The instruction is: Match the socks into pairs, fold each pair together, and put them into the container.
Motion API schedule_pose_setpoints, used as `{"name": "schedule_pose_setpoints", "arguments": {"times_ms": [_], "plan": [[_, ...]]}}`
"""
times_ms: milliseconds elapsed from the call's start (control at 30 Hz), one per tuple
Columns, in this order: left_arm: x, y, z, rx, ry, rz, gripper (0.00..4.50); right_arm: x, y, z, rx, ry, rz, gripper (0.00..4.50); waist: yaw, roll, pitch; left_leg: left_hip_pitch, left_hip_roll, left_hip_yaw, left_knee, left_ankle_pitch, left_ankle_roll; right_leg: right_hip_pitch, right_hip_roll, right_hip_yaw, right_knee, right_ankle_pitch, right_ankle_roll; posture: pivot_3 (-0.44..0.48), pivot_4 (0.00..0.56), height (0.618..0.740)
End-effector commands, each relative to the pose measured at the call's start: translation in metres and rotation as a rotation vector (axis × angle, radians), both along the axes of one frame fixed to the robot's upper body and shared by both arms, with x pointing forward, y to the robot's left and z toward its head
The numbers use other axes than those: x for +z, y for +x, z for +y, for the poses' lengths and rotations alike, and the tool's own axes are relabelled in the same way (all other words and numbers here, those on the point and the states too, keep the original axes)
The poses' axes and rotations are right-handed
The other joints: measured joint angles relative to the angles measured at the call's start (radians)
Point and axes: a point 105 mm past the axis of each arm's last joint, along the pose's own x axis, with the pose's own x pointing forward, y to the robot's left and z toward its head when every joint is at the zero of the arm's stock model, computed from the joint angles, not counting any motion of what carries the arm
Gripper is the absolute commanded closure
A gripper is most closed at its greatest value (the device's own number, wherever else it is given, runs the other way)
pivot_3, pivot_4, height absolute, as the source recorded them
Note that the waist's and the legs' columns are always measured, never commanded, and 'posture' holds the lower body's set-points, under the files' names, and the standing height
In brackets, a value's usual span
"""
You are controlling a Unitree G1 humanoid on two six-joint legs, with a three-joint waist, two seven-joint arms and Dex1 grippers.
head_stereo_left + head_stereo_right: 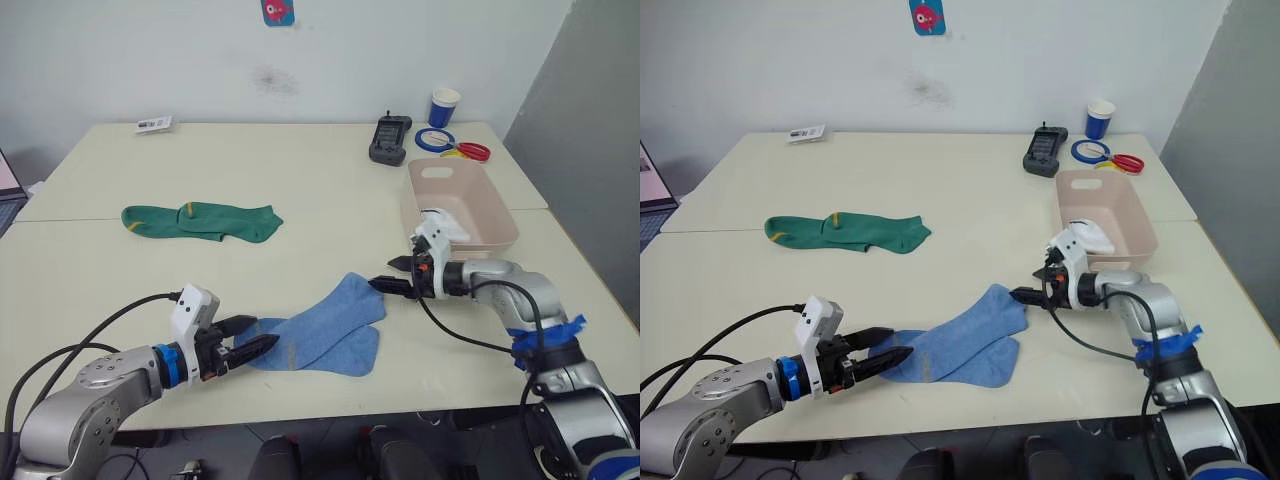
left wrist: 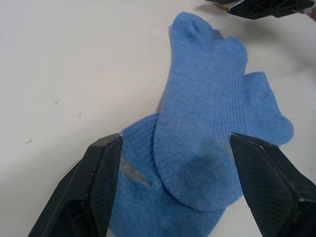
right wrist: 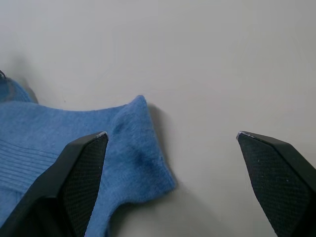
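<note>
My left gripper (image 1: pixel 262 346) has its fingers spread wide, holding nothing, with the tips straddling the toe end of the light blue socks (image 1: pixel 325 327). My right gripper (image 1: pixel 388 281) is also wide and empty, low over the table (image 1: pixel 330 190) at the opposite end of that blue pair, one finger (image 3: pixel 74 168) over the cuff corner and the other over bare tabletop. The two blue socks lie one overlapped on the other, flat, between my two grippers. Just beyond the right gripper from the blue pair sits the pink container (image 1: pixel 495 222), with a white sock (image 1: pixel 1095 235) inside it. The dark green socks (image 1: pixel 200 220) lie stretched out flat, well apart from the blue pair, farther back toward my left. Past the container from the blue socks are a black handheld device (image 1: pixel 390 138), rolls of tape (image 1: pixel 455 145) and a blue-and-white cup (image 1: pixel 444 106)
</note>
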Motion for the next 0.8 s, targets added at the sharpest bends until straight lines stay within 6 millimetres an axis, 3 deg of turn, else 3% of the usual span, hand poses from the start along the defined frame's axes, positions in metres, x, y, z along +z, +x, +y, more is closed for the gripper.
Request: {"name": "schedule_pose_setpoints", "arguments": {"times_ms": [33,233,333,467,667,733,800], "plan": [[-0.003,-0.005,-0.008,-0.016,0.013,0.002,0.93,0.002,0.006,0.006,0.054,-0.008,-0.029,0.02,0.002,0.000,0.000,0.000,0.000,0.000,0.000,0.000,0.000,0.000,0.000,0.000,0.000,0.000,0.000,0.000,0.150,0.740],[-0.013,-0.006,-0.016,-0.054,0.040,0.007,0.93,-0.009,0.006,0.015,0.109,-0.023,-0.018,0.02,0.004,0.000,0.000,0.002,0.000,0.000,0.000,0.000,0.000,0.002,-0.001,0.000,0.000,0.000,0.000,0.000,0.150,0.740],[-0.013,-0.003,-0.017,-0.061,0.048,-0.008,1.48,-0.007,0.002,0.017,0.134,-0.016,-0.022,0.57,0.003,0.000,0.000,0.005,0.000,0.001,0.000,0.000,0.000,0.004,0.000,0.000,0.000,0.000,0.000,0.000,0.150,0.740],[-0.011,-0.001,-0.017,-0.068,0.049,-0.016,2.57,-0.004,-0.001,0.015,0.140,-0.007,-0.025,1.77,0.007,0.000,0.000,0.004,0.000,0.000,0.000,0.000,0.000,0.004,-0.001,0.000,0.000,0.000,0.000,0.000,0.150,0.740],[-0.009,0.001,-0.014,-0.083,0.059,-0.023,4.50,0.001,-0.015,0.013,0.164,0.007,-0.017,3.98,0.012,0.000,0.000,0.004,0.000,0.000,0.000,0.000,0.000,0.004,-0.001,0.000,0.000,0.000,0.000,0.000,0.150,0.740],[-0.008,0.001,-0.013,-0.088,0.062,-0.028,4.50,0.002,-0.018,0.012,0.159,0.011,-0.014,4.47,0.013,0.000,0.000,0.004,0.000,0.000,0.000,0.000,0.000,0.004,-0.001,0.000,0.000,0.000,0.000,0.000,0.150,0.740],[-0.003,0.006,-0.010,-0.090,0.071,-0.050,4.50,0.006,-0.023,0.011,0.150,0.022,-0.009,4.47,0.013,0.000,0.000,0.004,0.000,0.000,0.000,0.000,0.000,0.004,-0.001,0.000,0.000,0.000,0.000,0.000,0.150,0.740]]}}
